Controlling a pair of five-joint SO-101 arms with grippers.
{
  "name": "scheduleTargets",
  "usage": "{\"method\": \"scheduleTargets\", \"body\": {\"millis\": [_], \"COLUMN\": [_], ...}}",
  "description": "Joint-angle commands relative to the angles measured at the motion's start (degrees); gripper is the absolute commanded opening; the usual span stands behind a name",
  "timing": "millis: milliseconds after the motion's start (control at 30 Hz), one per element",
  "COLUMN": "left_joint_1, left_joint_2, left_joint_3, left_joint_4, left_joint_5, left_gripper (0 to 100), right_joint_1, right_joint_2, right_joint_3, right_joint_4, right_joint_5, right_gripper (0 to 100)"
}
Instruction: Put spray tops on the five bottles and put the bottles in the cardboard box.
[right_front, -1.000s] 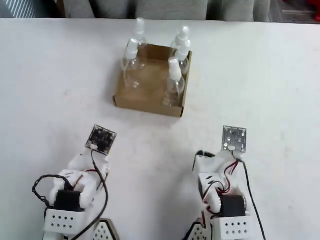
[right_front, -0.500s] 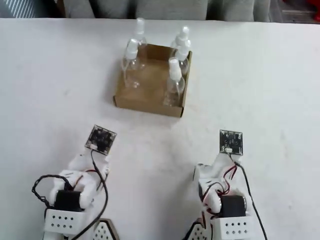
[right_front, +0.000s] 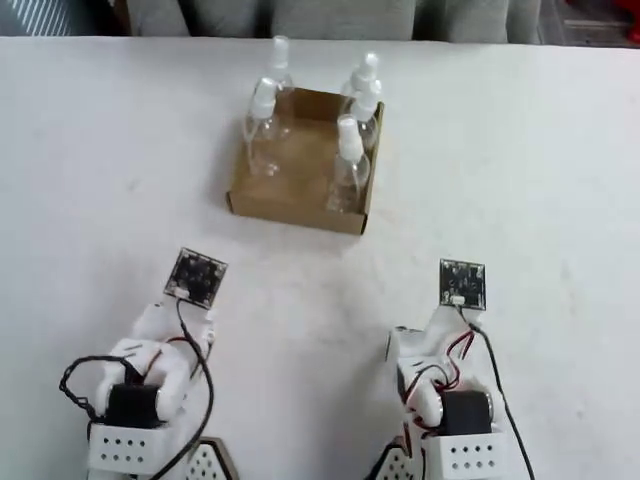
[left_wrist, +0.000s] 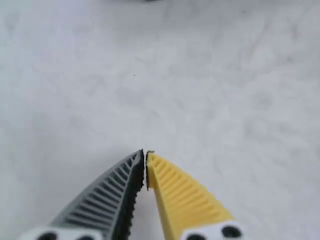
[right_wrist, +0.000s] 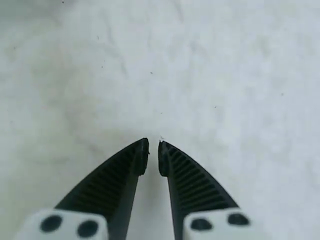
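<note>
High view puts the cardboard box (right_front: 295, 212) well ahead, roughly midway between left claw (left_wrist: 145, 160) and right claw (right_wrist: 153, 150), both closed and empty.

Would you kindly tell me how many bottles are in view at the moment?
5, all at the cardboard box: far-left bottle, near-left bottle, far-right bottle, middle-right bottle, near-right bottle. The right three overlap, so another could be hidden.

Bottles (right_front: 348, 165) in box (right_front: 295, 212), ctr table (right_front: 520, 150), far side.
</note>
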Motion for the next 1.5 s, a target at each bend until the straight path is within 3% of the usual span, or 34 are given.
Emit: {"method": "scheduleTargets", "body": {"millis": [0, 200, 1467], "left_joint_1": [-0.48, -0.31, -0.4], "left_joint_2": [-3.65, -3.38, -3.3], "left_joint_3": [-0.26, -0.26, -0.35], "left_joint_4": [0.53, 10.73, 10.02], "left_joint_5": [-0.44, -0.62, -0.44], "left_gripper": [2, 2, 2], "right_joint_1": [0.13, 0.13, 0.22], "right_joint_2": [-0.4, -0.13, -0.13], "right_joint_3": [0.44, 0.44, 0.44], "right_joint_4": [0.4, 0.31, 0.31], "right_joint_5": [-0.26, -0.26, -0.26], "right_gripper": [1.5, 1.5, 1.5]}}
